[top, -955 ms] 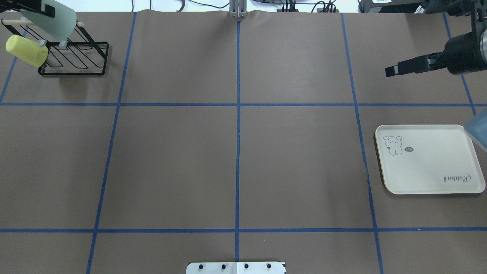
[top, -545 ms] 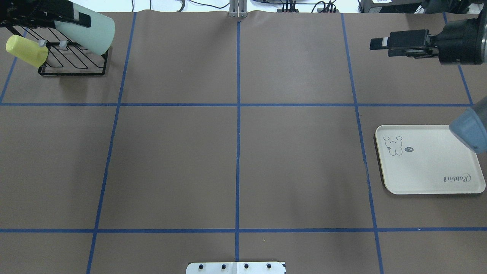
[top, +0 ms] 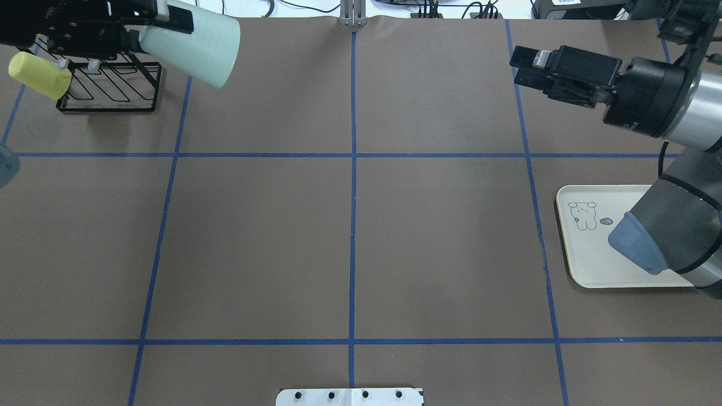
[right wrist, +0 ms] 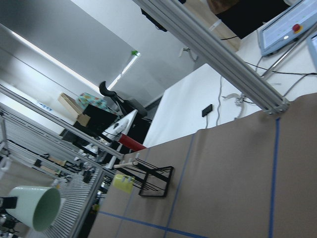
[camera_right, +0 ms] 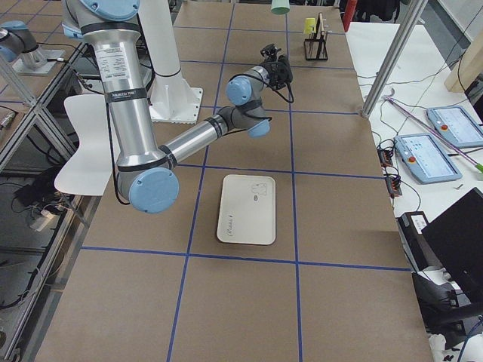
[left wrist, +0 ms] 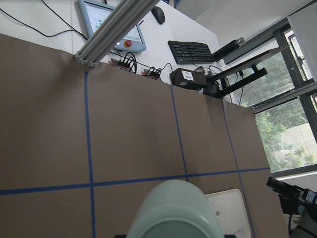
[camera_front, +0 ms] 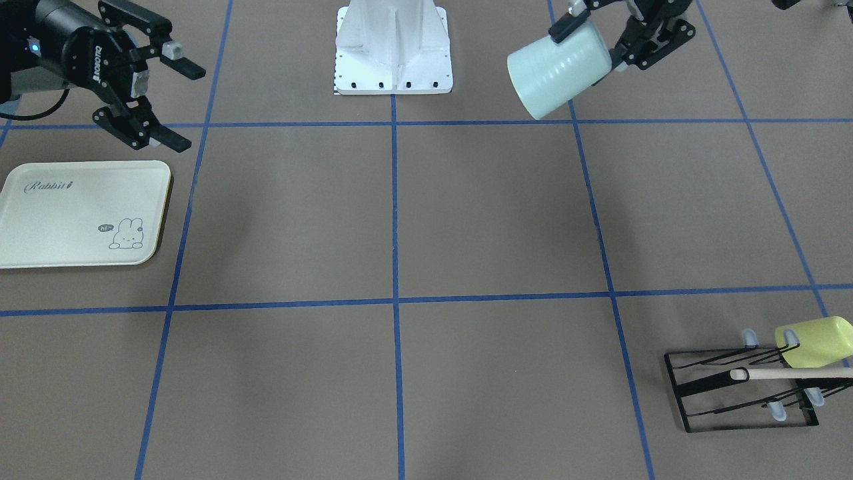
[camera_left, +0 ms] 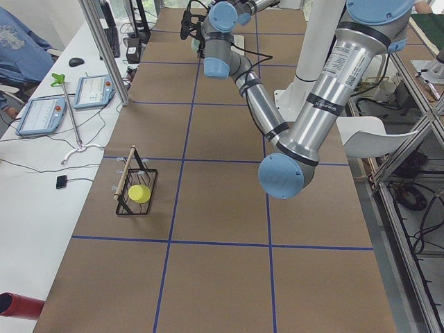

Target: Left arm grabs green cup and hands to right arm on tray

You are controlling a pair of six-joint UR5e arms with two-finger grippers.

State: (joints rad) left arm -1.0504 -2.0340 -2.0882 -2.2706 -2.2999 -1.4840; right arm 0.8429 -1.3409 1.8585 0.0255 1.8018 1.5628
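Carrying green cup (camera_front: 558,77) farther from rack (top: 107,93), left gripper (camera_front: 593,41) pinches its narrow end; right gripper (camera_front: 181,105), fingers spread, advances from tray (camera_front: 53,227) side. Handover not yet imminent.

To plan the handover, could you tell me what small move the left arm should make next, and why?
Probably carry the green cup sideways toward the middle: the left end effector grips it aloft, tilted, clear of the rack, while the open right end effector hovers far across, near the tray.
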